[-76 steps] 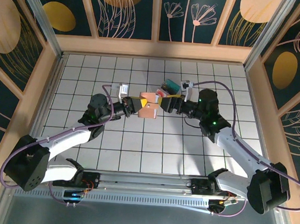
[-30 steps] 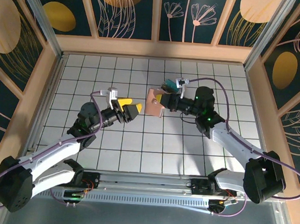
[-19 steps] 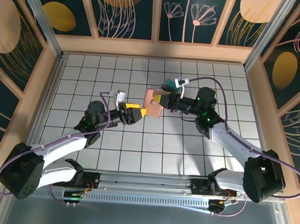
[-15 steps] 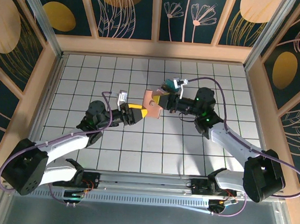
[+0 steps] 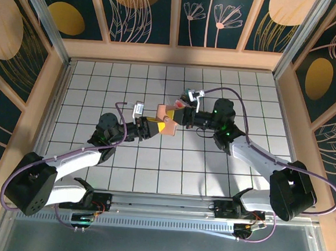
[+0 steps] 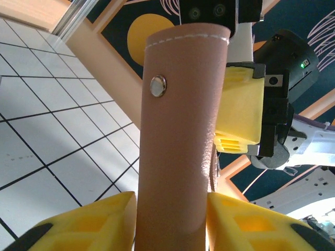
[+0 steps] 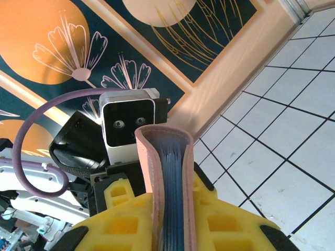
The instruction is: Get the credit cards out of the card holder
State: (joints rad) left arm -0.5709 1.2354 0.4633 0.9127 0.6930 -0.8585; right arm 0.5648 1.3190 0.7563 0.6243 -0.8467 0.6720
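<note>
**Now Pinched From Both Ends**

As for the card holder (image 5: 166, 112): hangs in mid-air, clear of the tiled table (image 5: 152, 176) and roughly over its middle. Gripped from the right by the right gripper (image 5: 178, 116), jaws nearly closed on the folded tan leather. From the right wrist, shows lips slightly parted around the blue-grey lining (image 7: 170, 198). Cannot tell whether any card edge sits in that gap.

As for the left gripper (image 5: 160, 124): a second ago stood well to the left of the card holder, apart from it, jaws at their widest. Now sits at the holder's near-left end and has narrowed onto it. From the left wrist, shows yellow fingers (image 6: 89, 227) flat against both tan faces, below the snap stud (image 6: 158, 86). Looks like a grip on the leather, though cannot tell how firm.

Probably means support is now shared. Frees one side to pry the fold open or draw the cards out. No card out yet, so the task proper is still ahead.

Edges: stitched rim points away from the left wrist, toward the right gripper; open lips face the right wrist.

Room: cramped right at the card holder, with both wrists and their camera mounts just beside it. Below it, only bare tiles. Beyond it, back wall (image 5: 173, 55) well apart. Favours pulling outward along the line of the arms.
</note>
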